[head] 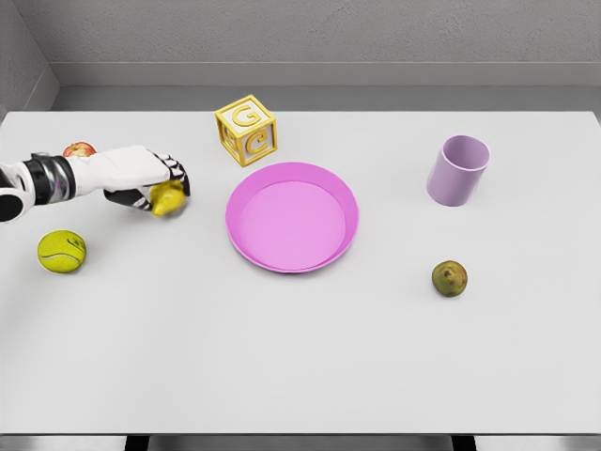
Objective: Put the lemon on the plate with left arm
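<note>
I'm clamping my left robot hand (155, 183) on the lemon (168, 198) nr the surface's (300, 366) left edge, needing a firm lift b4 carrying it to the plate (292, 217).

Left arm (56, 177) enters from nine o'clock: white glossy shell, smooth rounded forearm, dark grey ribbed band at the wrist, black joint near the edge. Left hand (150, 178) white on the back, fingers (177, 177) with black-and-white segmented knuckles.

A simulated test room, not a home: a plain white table (300, 376) fills the view, with bare grey walls (329, 33) behind its far edge. Scattered on it are unrelated props, among them a letter block (246, 131) and a tennis ball (62, 252).
</note>
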Controlling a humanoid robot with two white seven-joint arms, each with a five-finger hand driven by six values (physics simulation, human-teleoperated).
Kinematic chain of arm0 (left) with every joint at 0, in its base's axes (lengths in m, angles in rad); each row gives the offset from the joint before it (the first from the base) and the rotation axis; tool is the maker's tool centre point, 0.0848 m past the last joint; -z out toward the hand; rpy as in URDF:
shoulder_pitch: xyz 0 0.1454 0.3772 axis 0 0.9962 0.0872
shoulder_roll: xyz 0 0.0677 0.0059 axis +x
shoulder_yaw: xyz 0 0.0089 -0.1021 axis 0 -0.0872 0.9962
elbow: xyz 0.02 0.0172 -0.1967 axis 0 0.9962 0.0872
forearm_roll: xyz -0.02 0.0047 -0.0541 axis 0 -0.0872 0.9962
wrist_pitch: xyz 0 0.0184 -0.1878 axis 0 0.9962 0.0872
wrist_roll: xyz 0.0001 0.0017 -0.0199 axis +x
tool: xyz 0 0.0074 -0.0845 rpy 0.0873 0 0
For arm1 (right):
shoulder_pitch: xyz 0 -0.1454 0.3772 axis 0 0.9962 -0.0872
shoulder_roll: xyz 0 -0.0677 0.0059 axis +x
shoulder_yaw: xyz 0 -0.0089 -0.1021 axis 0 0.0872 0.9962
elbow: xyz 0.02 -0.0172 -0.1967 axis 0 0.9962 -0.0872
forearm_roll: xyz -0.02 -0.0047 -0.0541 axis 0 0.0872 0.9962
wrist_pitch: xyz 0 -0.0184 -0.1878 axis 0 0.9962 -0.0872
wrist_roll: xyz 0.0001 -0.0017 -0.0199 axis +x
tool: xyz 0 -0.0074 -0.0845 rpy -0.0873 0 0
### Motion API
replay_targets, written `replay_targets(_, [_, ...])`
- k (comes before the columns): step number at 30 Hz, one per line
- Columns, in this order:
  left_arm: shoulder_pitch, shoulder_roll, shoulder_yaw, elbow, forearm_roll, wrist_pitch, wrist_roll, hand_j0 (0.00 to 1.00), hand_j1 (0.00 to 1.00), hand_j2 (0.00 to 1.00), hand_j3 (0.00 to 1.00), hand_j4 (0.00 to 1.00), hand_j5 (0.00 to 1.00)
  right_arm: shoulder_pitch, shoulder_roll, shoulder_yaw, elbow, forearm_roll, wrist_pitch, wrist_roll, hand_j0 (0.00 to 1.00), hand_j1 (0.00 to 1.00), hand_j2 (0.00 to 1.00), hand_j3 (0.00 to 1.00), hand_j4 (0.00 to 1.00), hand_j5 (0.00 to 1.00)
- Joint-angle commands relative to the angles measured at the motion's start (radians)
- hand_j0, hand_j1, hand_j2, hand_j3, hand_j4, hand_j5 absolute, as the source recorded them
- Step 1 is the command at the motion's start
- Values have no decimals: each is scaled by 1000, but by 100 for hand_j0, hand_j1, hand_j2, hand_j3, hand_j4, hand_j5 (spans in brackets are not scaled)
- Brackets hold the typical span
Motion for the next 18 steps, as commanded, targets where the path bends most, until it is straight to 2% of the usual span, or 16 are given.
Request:
replay_targets(1, [-2,5,5,-18,12,2,1,50,50,50,50,50,50,0,0,0,0,-1,0,-1,100,100,100,100,100,100])
replay_targets(9, [-8,7,8,-114,45,2,1,50,50,50,50,50,50,0,0,0,0,-1,0,1,100,100,100,100,100,100])
replay_targets(13, [-3,5,6,-196,67,2,1,50,50,50,50,50,50,0,0,0,0,-1,0,1,100,100,100,100,100,100])
replay_targets(15, [3,5,3,-266,68,2,1,50,50,50,50,50,50,0,0,0,0,-1,0,1,100,100,100,100,100,100])
replay_targets(18, [3,-2,-2,-294,82,2,-1,50,50,50,50,50,50,0,0,0,0,-1,0,1,100,100,100,100,100,100])
